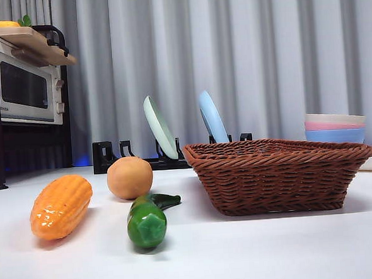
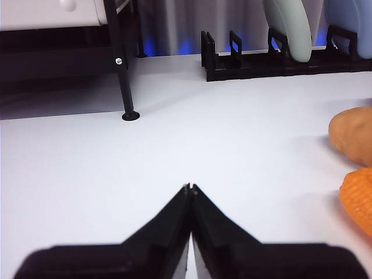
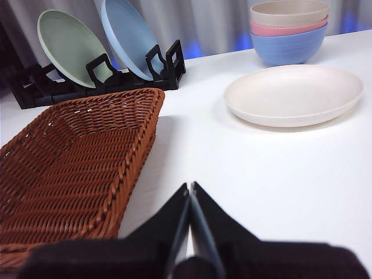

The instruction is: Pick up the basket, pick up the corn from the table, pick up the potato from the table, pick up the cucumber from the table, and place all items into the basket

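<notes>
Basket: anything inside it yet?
Nothing visible inside the basket: the right wrist view shows bare weave. Its nearest corner is cut off there. Corn, potato and cucumber lie on the table.

Only the two grippers of the robot show, each in its own wrist view; the front view holds no part of either arm. The left gripper [image 2: 190,187] is matte black throughout: two flat, wedge-shaped jaws that widen from narrow tips down to a broad, blocky black base running along the picture's edge. A thin pale seam runs between the jaws, and a small notch marks the very tips. The right gripper [image 3: 190,186] has the same build and the same plain black finish, with smooth, slightly sheened faces, sharp straight edges and a rounded dark hump at the base between the jaws.
</notes>
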Robot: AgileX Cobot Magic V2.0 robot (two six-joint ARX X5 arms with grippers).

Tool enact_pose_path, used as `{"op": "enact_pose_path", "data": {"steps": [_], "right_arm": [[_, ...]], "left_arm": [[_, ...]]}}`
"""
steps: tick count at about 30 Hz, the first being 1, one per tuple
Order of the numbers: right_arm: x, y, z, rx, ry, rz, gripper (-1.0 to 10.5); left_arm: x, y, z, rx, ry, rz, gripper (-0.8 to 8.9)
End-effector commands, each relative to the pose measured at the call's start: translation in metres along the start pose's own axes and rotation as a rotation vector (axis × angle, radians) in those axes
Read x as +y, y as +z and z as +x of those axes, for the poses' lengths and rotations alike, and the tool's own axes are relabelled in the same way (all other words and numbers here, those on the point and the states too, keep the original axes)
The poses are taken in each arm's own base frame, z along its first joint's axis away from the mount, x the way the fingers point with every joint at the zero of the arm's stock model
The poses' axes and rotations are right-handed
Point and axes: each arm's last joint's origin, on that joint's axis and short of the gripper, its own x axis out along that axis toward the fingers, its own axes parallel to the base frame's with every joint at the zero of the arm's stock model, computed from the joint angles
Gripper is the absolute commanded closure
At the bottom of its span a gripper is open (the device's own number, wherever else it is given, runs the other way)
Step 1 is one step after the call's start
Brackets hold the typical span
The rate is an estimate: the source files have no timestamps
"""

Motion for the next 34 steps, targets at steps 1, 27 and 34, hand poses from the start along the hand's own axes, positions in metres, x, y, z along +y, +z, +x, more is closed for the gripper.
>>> {"op": "enact_pose_path", "data": {"steps": [1,27,34], "right_arm": [[-0.001,-0.004,0.001,0.016,-0.003,0.013,9.4],[0.005,0.032,-0.006,-0.071,0.029,0.436,9.6],[0.010,0.077,0.002,-0.012,0.044,0.321,9.6]], "left_arm": [[0.000,-0.004,0.001,0.009,0.004,-0.010,8.17],[-0.004,0.034,-0.013,-0.054,-0.172,-0.391,8.21],[-0.003,0.083,-0.021,-0.028,-0.206,-0.366,8.21]]}}
